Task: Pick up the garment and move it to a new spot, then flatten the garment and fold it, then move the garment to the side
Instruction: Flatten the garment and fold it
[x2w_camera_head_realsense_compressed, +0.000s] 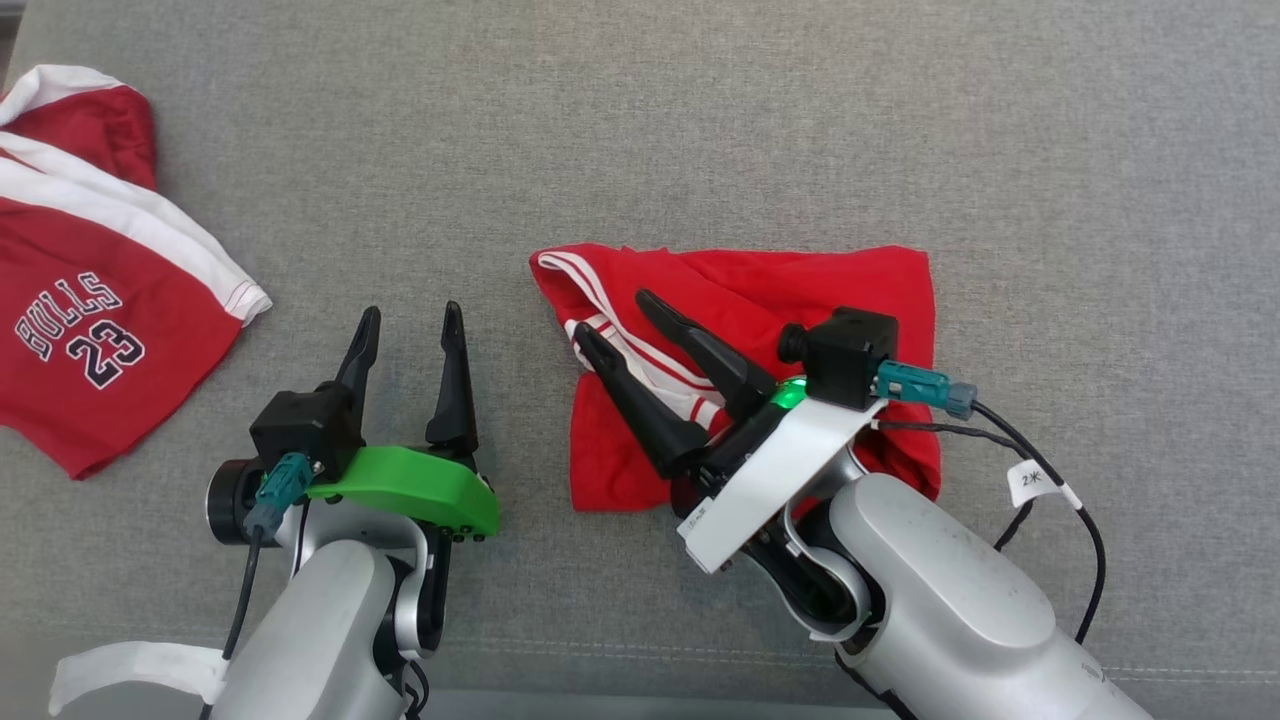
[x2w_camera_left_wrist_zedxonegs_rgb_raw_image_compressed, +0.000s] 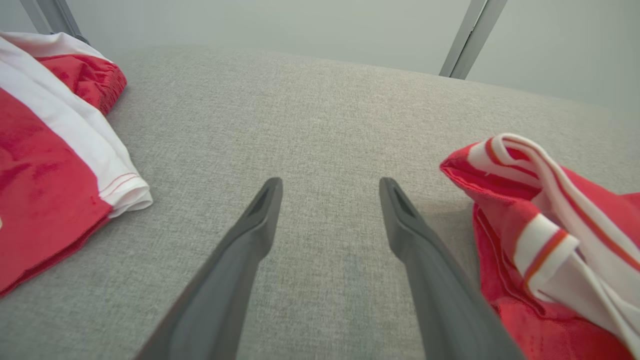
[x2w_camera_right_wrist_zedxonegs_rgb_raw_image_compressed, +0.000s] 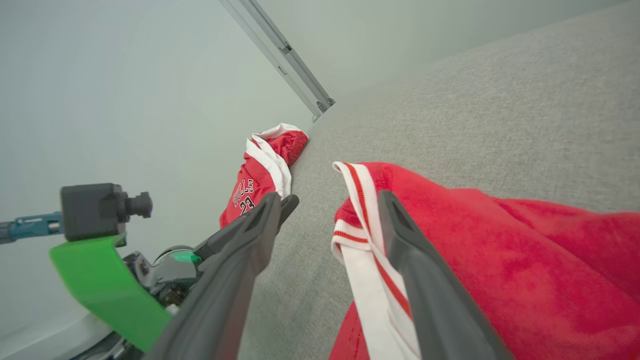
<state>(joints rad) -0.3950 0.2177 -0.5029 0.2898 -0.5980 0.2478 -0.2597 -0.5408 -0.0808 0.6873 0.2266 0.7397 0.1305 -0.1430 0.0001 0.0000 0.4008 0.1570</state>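
With the jaws of the right gripper (x2w_camera_head_realsense_compressed: 614, 316) apart over the folded red garment (x2w_camera_head_realsense_compressed: 800, 280) at the middle-right of the grey cushion (x2w_camera_head_realsense_compressed: 700, 120), and those of the left gripper (x2w_camera_head_realsense_compressed: 412, 310) apart over bare cushion beside it, clamp all layers at the striped edge (x2w_camera_head_realsense_compressed: 572, 268) and slide sideways slowly.

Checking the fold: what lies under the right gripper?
The folded red garment on the grey cushion, its white-striped edge below the right gripper. The forearm hides part of its near edge.

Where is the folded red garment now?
Head view: the garment lies right of centre on the grey surface, beneath the open right gripper; the Bulls jersey lies far left.
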